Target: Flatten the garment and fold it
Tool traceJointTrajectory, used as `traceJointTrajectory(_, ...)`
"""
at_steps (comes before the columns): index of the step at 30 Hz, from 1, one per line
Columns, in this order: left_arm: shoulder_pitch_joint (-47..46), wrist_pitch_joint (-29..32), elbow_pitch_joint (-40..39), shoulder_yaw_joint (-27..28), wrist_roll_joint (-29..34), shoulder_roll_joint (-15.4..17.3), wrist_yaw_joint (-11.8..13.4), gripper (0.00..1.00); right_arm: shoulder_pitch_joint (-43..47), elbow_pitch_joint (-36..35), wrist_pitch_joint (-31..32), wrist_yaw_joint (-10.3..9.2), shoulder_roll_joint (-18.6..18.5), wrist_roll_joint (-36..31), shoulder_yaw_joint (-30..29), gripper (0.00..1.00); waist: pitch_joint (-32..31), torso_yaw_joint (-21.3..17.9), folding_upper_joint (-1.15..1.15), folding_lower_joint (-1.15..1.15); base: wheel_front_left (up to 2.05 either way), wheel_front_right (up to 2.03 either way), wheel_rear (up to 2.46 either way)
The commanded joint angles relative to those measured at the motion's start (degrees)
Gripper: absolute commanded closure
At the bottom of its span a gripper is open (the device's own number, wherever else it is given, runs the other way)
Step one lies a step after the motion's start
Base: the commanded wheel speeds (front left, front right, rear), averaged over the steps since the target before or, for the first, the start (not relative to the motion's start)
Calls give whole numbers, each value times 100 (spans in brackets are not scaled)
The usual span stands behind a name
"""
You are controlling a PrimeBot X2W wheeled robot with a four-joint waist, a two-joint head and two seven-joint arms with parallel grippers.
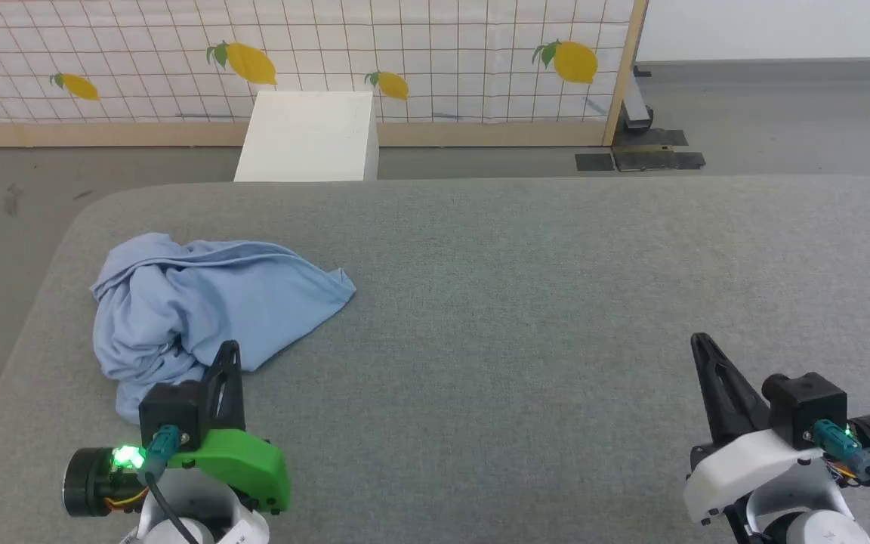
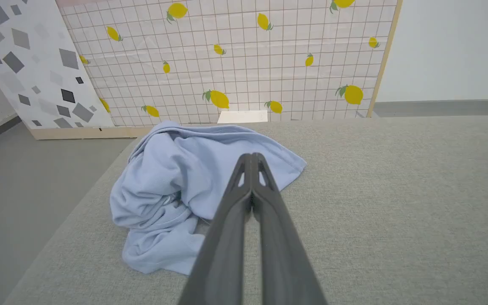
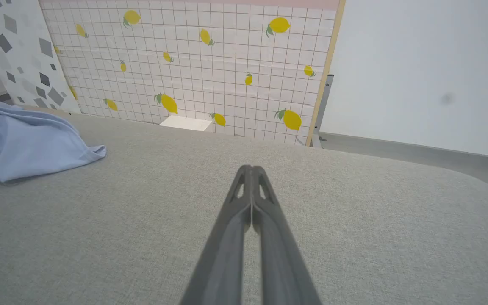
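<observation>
The left hand (image 1: 231,347) covers the garment's (image 1: 201,295) near edge, and the table (image 1: 526,302) hides the box's (image 1: 306,136) base.

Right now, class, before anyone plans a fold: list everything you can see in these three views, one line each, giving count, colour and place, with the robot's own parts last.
garment: one, light blue, crumpled in a heap on the left part of the padded surface.
padded surface: one, grey, under the garment and both grippers.
box: one, white, beyond the surface's far edge, in front of the screen.
screen: one, white grid with yellow lemons, wooden frame, at the back.
panel: one, white with grey flecks, left of the screen.
floor: grey, around the surface.
left gripper: one, dark fingers shut, empty, by the garment's near side.
right gripper: one, dark fingers shut, empty, over bare surface at the right.
</observation>
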Motion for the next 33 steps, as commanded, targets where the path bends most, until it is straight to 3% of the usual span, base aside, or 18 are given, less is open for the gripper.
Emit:
traceJointTrajectory(1,59,7,-15,12,73,-26,-6,100,-85,-27,1,-9,5,-36,15,100,0,0,23,0,0,0,0)
traceJointTrajectory(33,59,7,-15,12,73,-26,-6,100,-85,-27,1,-9,5,-36,15,100,0,0,23,0,0,0,0)
